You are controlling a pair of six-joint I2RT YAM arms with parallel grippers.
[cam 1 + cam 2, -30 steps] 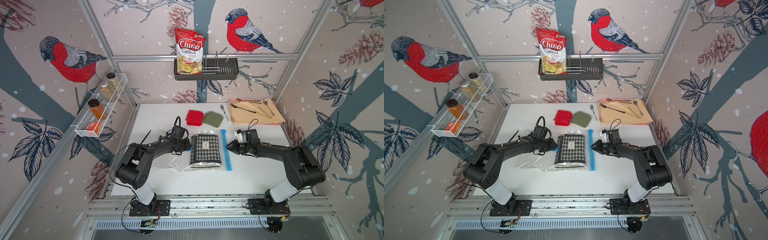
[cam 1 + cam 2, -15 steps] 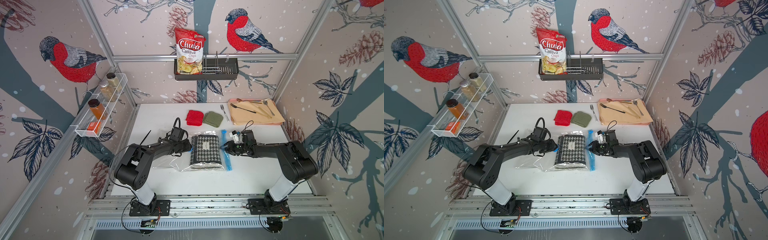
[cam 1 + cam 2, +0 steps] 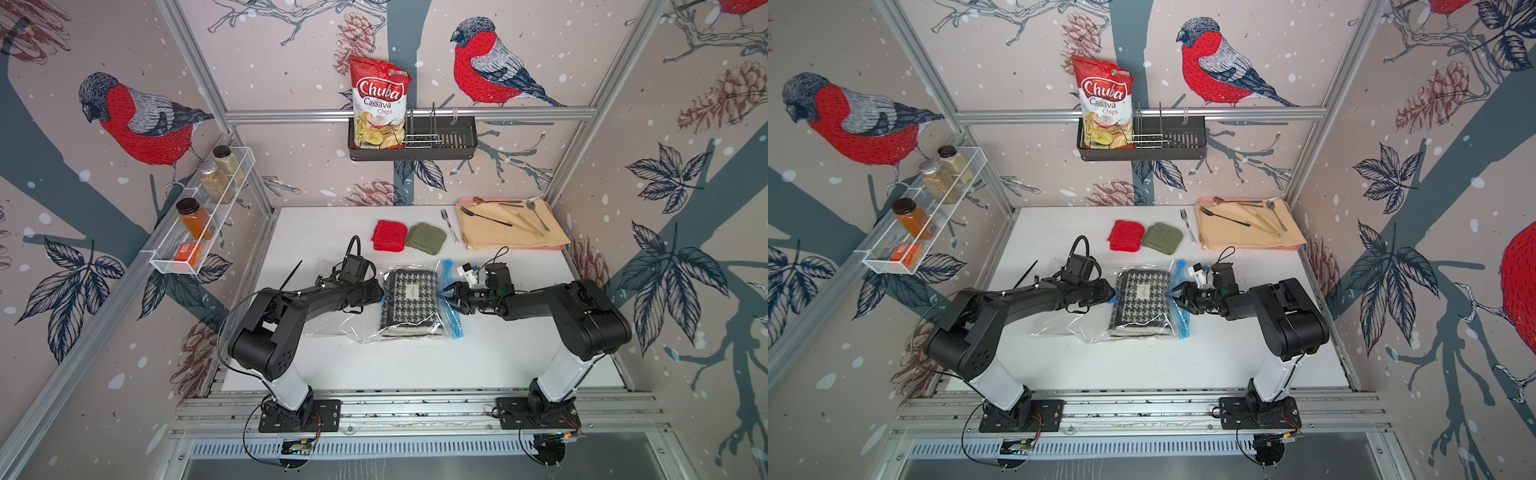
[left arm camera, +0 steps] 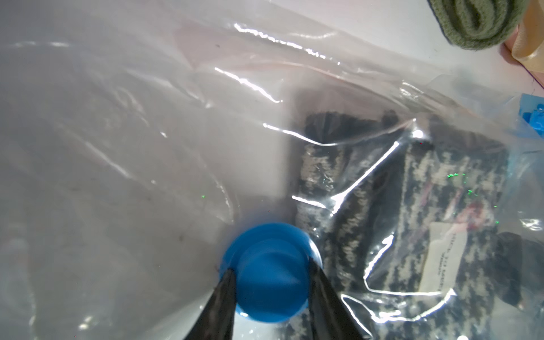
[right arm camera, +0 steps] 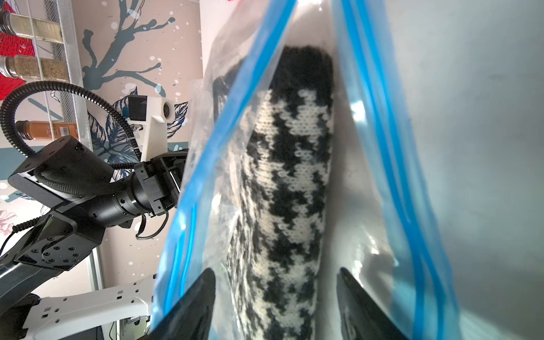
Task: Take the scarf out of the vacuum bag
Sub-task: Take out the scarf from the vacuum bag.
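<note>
The vacuum bag lies flat on the white table, a clear, glossy film creased into bright ridges. The near end of the scarf shows a cream edge through the plastic. The scarf is a flat-folded rectangle of black-and-white houndstooth knit with a small white label at its middle. It sits inside the bag, between the two sets of fingers. Its long axis runs near to far, across the line joining them and parallel to the light-blue zip strip.

The left gripper is clamped on the round, smooth blue valve cap, one dark finger pressed on each side. The scarf starts just beyond those fingertips.

The right gripper stands spread at the bag's parted mouth. The scarf's folded edge runs between its fingers, with a gap beside one of them. It grasps nothing.

Well beyond both sets of fingers lie a red knit piece and an olive knit piece, side by side and touching.
</note>
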